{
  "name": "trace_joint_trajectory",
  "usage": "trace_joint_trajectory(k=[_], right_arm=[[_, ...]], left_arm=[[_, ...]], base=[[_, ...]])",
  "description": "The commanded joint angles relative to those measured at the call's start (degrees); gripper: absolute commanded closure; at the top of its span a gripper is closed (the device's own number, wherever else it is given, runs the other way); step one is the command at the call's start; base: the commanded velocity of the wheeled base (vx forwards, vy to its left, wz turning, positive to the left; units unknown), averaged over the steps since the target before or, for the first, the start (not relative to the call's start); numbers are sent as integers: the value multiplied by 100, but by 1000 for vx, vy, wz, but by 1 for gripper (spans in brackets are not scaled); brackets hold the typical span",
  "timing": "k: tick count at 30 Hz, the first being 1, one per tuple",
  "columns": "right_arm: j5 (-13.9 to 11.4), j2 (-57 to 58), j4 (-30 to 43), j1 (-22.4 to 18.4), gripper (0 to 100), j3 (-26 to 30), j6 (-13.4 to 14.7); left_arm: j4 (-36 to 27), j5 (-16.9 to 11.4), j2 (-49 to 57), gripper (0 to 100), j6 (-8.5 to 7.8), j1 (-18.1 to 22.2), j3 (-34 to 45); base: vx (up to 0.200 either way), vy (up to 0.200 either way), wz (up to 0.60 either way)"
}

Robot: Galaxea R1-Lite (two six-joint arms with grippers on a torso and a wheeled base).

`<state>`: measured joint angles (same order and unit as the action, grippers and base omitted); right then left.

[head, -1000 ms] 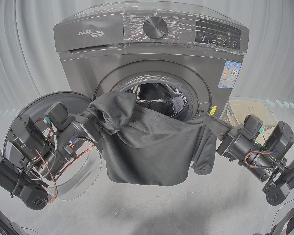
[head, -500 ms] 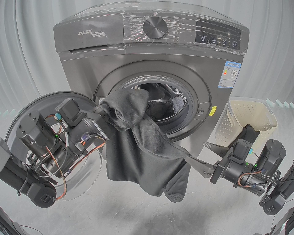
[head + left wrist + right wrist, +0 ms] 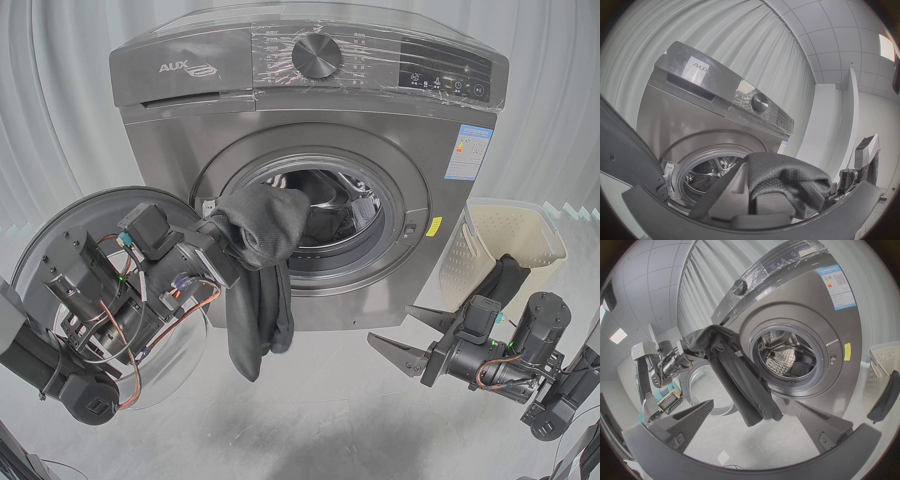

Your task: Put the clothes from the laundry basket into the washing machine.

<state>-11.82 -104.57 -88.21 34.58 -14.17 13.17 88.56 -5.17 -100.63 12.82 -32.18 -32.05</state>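
Grips garment, seemingly, with left fingers at washer mouth; holds right fingers spread apart, low beside basket.

Left tool with tips buried under dark garment, laundry basket cut off at right wrist view's edge

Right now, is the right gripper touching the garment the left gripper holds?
Apart. Head view shows bare floor between the open right gripper and the garment.
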Motion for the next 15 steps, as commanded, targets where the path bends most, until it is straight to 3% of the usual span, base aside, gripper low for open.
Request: trace_joint_trajectory(k=[1, 6, 15], right_arm=[[14, -239, -3, -31, 0, -51, 2], [49, -310, -3, 31, 0, -289, 2], [260, -1320, 14, 154, 0, -1704, -7]], left_arm=[[3, -2, 17, 100, -8, -7, 6], [3, -10, 9, 100, -8, -16, 14], [-6, -37, -27, 100, -17, -227, -56]], base=[[0, 0, 0], [0, 0, 0], [0, 0, 0]])
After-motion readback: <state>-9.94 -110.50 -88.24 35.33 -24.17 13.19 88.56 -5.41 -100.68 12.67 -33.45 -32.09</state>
